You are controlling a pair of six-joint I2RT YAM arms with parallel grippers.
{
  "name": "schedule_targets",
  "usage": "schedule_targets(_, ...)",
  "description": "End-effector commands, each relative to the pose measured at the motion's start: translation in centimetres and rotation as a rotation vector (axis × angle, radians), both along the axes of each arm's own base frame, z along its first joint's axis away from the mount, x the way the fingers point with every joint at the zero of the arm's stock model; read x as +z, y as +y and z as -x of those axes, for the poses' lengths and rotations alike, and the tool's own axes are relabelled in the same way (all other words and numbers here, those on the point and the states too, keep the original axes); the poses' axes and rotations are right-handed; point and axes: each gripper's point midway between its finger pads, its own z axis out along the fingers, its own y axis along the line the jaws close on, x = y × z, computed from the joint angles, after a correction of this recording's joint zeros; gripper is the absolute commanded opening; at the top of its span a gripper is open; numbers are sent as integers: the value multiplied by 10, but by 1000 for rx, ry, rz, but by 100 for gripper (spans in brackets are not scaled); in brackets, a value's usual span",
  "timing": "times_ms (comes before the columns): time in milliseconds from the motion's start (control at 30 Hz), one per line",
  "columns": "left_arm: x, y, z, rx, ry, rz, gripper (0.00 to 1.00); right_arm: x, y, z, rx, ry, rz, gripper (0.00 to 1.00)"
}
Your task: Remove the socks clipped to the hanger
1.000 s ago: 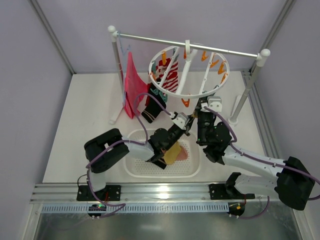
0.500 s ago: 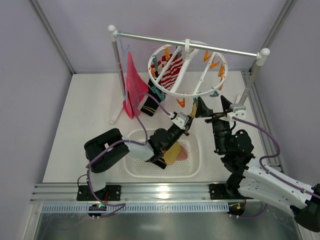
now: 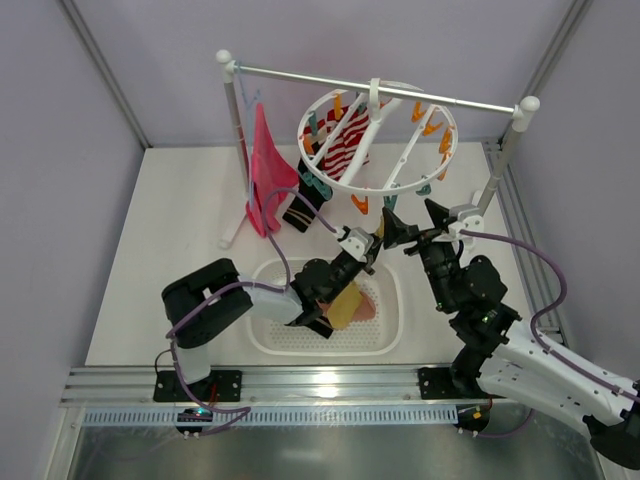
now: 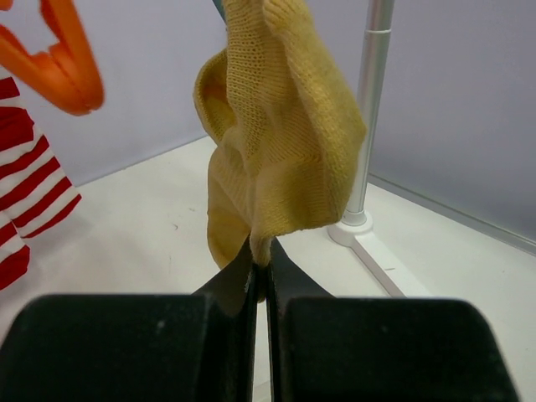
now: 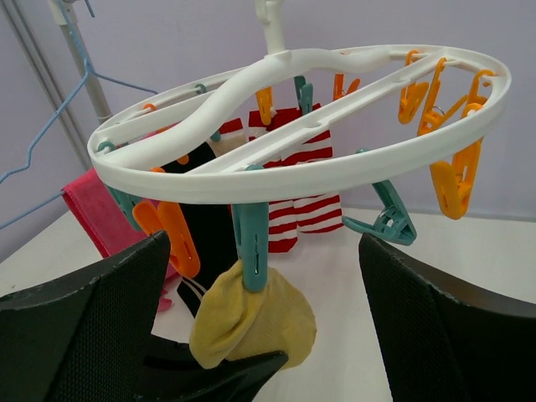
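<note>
From above, the white round plastic hanger with spokes and orange and teal clips (image 3: 370, 140) hangs from the metal rail of the white-posted rack (image 3: 300, 77). A red-and-white striped sock (image 3: 345, 150) and a black sock (image 3: 298, 212) are clipped at its left side. Another mustard sock (image 3: 345, 308) and a pale pink sock (image 3: 369, 309) lie in the white perforated basket (image 3: 290, 337) on the counter. The left gripper (image 3: 375, 236) reaches up under the ring's near edge. The right gripper (image 3: 410, 222) sits just beside it, fingers spread wide and holding nothing. The left wrist view shows the left fingers pressed together on the lower edge of a mustard yellow knit sock (image 4: 280, 142). In the right wrist view that sock hangs bunched from a teal clip (image 5: 250, 243) on the near rim. A straight downward pull should free it. The bite looks thin, so a slow tug seems safer, and the free right arm could steady the rim.
</note>
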Motion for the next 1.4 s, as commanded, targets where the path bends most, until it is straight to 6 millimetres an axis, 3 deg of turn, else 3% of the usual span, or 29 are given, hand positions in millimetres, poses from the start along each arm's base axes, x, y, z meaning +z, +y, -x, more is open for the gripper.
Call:
schedule_targets(0, 71, 18, 11, -8, -121, 238, 0, 16, -8, 6, -1, -13, -66, 93)
schedule_targets(233, 76, 28, 14, 108, -142, 207, 0, 12, -12, 1, -94, 31, -18, 92)
schedule_targets(300, 78, 27, 16, 124, -151, 191, 0, 11, 3, 1, -99, 54, 25, 92)
schedule_targets(333, 75, 24, 17, 114, -142, 172, 0, 15, -6, 0, -170, 66, 33, 93)
schedule_targets(367, 77, 23, 19, 102, -137, 171, 0, 10, 8, 3, -162, 83, 65, 92)
schedule_targets(467, 77, 16, 24, 51, -133, 161, 0, 12, 3, 7, -258, 117, 84, 92)
schedule_targets(533, 76, 15, 29, 23, -138, 159, 0, 9, 11, 8, -280, 136, 103, 92)
schedule_targets(833, 75, 21, 40, -17, -137, 119, 0, 0, 0, 11, -542, 260, 156, 93)
schedule_targets(1167, 56, 17, 36, -5, -161, 87, 0, 7, -12, 16, -631, 302, 160, 93)
schedule_targets(1367, 53, 18, 35, 5, -158, 95, 0, 13, -3, 13, -632, 302, 182, 93)
